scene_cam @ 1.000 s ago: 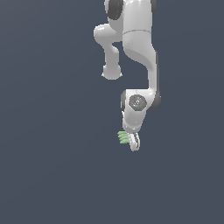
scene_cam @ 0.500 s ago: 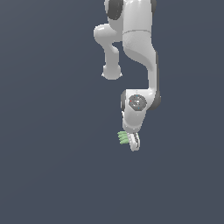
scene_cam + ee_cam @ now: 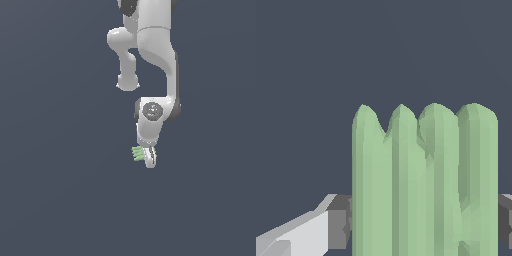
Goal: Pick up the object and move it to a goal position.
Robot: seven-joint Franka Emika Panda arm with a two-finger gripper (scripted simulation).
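I have the gripper (image 3: 148, 159) closed across the ribbed green object (image 3: 137, 153), which sticks out sideways from its fingers (image 3: 336, 222) so I can carry it to the goal.

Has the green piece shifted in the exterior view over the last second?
Yes. The green piece sits slightly farther left and up, below the arm's white elbow joint, in the hand.

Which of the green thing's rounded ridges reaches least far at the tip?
On the green ribbed piece, the ridge second from the outermost, pointed ridge ends shortest, with deep notches either side.
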